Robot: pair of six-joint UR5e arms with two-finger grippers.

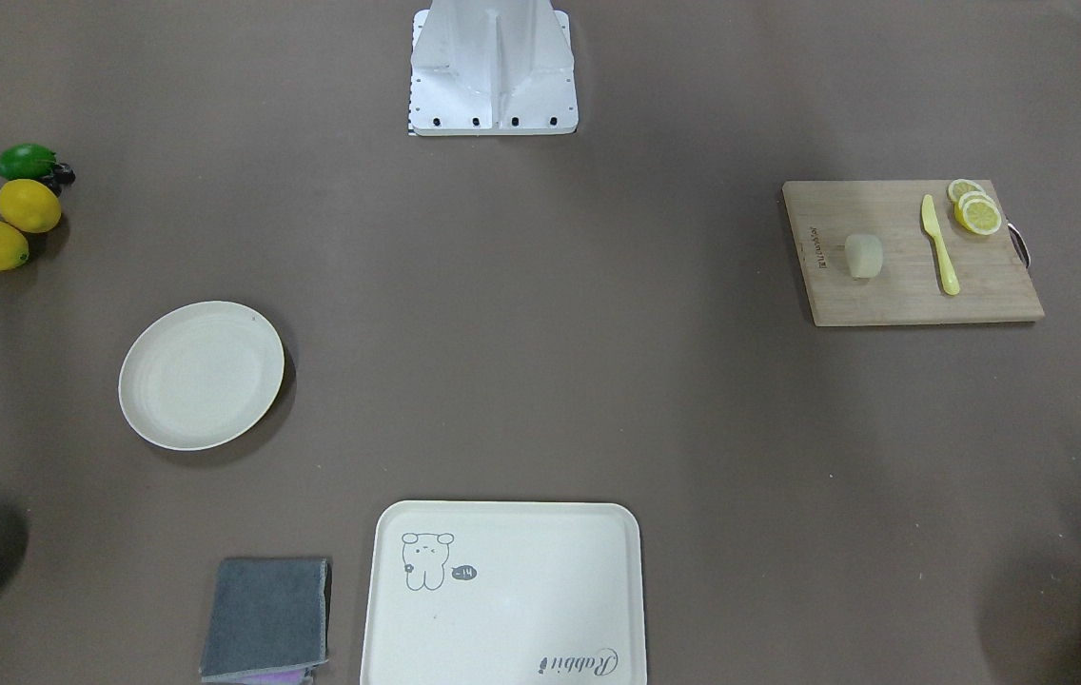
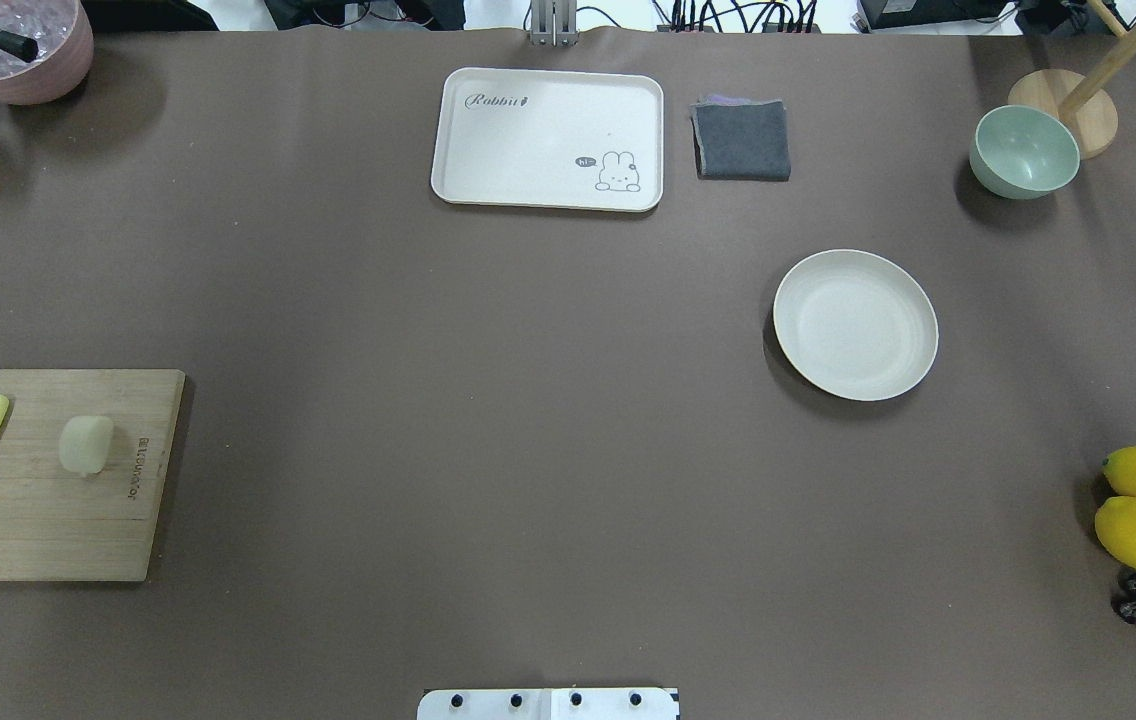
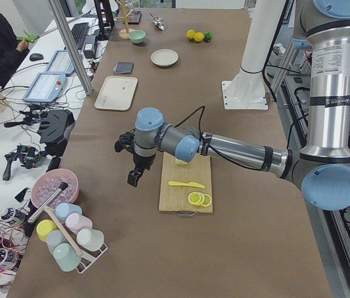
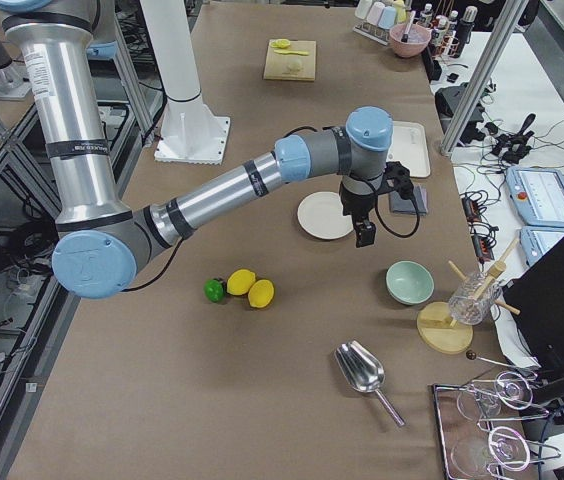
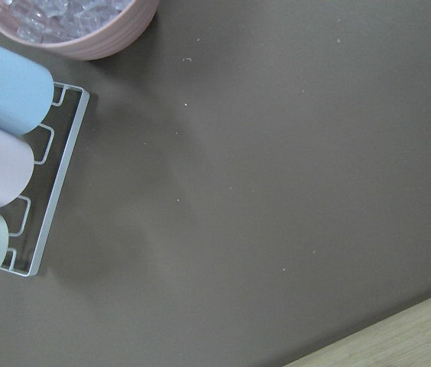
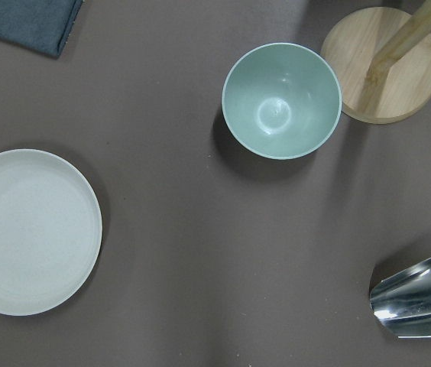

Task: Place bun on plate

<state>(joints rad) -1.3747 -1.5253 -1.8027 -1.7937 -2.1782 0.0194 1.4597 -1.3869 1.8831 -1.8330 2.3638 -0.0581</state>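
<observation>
On L side the bun (image 2: 86, 444) sits on cutting board (image 2: 48, 520), well apart from plate (image 2: 855, 324) on R. L gripper (image 3: 134, 178) hangs just off the board, so it's nearer. R gripper (image 4: 365, 236) is by plate. Both jaws: can't tell.

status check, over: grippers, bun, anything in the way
Left gripper and right gripper both aloft; open or shut unclear. Bun on the board, plate empty. Knife beside bun, not touching.
</observation>
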